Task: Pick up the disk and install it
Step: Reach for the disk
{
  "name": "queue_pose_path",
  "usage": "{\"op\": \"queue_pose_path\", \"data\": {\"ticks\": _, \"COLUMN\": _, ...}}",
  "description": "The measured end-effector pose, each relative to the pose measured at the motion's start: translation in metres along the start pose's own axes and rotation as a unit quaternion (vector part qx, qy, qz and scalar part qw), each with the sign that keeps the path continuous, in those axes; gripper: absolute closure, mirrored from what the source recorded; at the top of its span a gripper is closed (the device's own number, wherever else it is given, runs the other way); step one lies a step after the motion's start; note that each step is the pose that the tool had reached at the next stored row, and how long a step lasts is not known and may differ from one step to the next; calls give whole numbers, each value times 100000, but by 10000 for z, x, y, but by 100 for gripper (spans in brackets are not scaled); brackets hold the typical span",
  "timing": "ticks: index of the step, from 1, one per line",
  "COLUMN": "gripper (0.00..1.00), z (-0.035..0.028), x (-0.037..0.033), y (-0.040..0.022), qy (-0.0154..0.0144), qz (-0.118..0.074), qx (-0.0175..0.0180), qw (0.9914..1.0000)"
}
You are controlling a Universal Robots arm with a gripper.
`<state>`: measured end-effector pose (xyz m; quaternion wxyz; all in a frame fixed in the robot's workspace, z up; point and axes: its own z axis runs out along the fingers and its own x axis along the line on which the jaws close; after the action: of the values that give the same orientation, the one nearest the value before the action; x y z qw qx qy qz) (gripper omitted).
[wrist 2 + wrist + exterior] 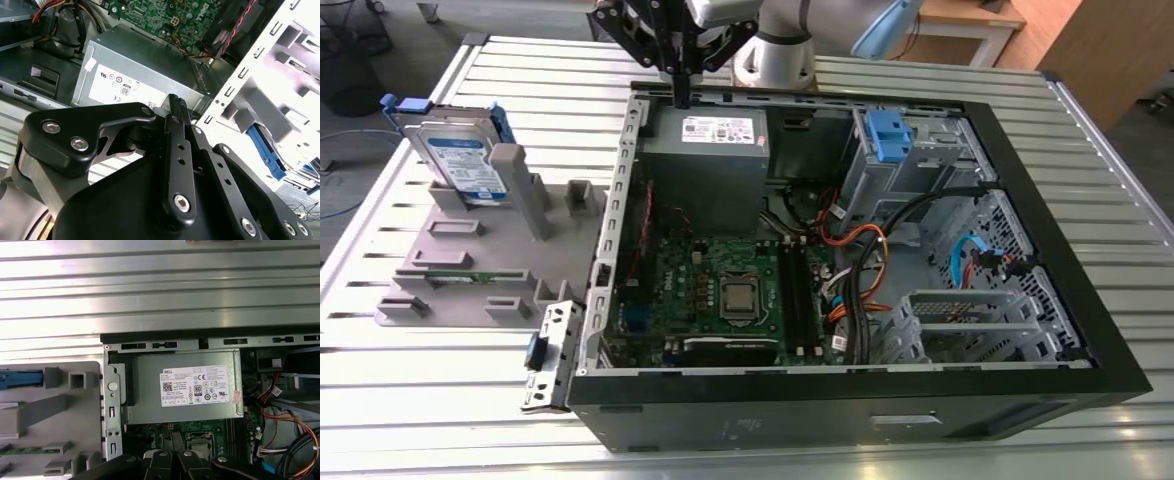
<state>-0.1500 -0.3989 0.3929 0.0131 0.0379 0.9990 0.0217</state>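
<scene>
Shows a rounded silver-grey arm (pixel 781 45) in the exterior view, with a pale blue joint cap (pixel 887 30) at three o'clock of it. Ends in a matte black gripper (pixel 680 98) of flat, round-ended link bars (pixel 227 180). Bears silver hex-socket screws (pixel 80 144) at the pivots in the second wrist view, beside a grey metal collar (pixel 20 200). Tapers to slim black fingers (pixel 176 107) pierced by small round holes.

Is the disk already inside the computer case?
No, the disk stands in the grey holder outside the case, at the exterior view's left.
</scene>
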Motion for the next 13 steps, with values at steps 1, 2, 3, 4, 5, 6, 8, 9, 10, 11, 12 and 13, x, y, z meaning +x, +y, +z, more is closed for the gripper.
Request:
{"op": "queue_pose_path", "data": {"ticks": 1, "gripper": 89, "z": 0, "x": 10, "y": -1, "qy": 1, "qz": 2, "qx": 0, "qw": 100000}}
{"op": "queue_pose_path", "data": {"ticks": 2, "gripper": 89, "z": -1, "x": 21, "y": -2, "qy": 2, "qz": 2, "qx": 3, "qw": 100000}}
{"op": "queue_pose_path", "data": {"ticks": 3, "gripper": 89, "z": 0, "x": 29, "y": -2, "qy": -5, "qz": 4, "qx": -6, "qw": 100000}}
{"op": "queue_pose_path", "data": {"ticks": 4, "gripper": 89, "z": 0, "x": 34, "y": -2, "qy": -3, "qz": 1, "qx": -4, "qw": 100000}}
{"op": "queue_pose_path", "data": {"ticks": 5, "gripper": 89, "z": -1, "x": 43, "y": -3, "qy": 0, "qz": 0, "qx": 1, "qw": 100000}}
{"op": "queue_pose_path", "data": {"ticks": 6, "gripper": 89, "z": -1, "x": 52, "y": -4, "qy": 0, "qz": 4, "qx": 1, "qw": 100000}}
{"op": "queue_pose_path", "data": {"ticks": 8, "gripper": 89, "z": -1, "x": 67, "y": -5, "qy": -1, "qz": -2, "qx": 2, "qw": 100000}}
{"op": "queue_pose_path", "data": {"ticks": 9, "gripper": 89, "z": -1, "x": 75, "y": -6, "qy": 1, "qz": -2, "qx": 3, "qw": 100000}}
{"op": "queue_pose_path", "data": {"ticks": 10, "gripper": 89, "z": -1, "x": 83, "y": -7, "qy": 1, "qz": -1, "qx": 1, "qw": 100000}}
{"op": "queue_pose_path", "data": {"ticks": 11, "gripper": 89, "z": -1, "x": 93, "y": -7, "qy": 0, "qz": -1, "qx": 2, "qw": 100000}}
{"op": "queue_pose_path", "data": {"ticks": 12, "gripper": 89, "z": -1, "x": 103, "y": -8, "qy": 1, "qz": -1, "qx": 5, "qw": 100000}}
{"op": "queue_pose_path", "data": {"ticks": 13, "gripper": 89, "z": -1, "x": 114, "y": -9, "qy": -1, "qz": 0, "qx": 0, "qw": 100000}}
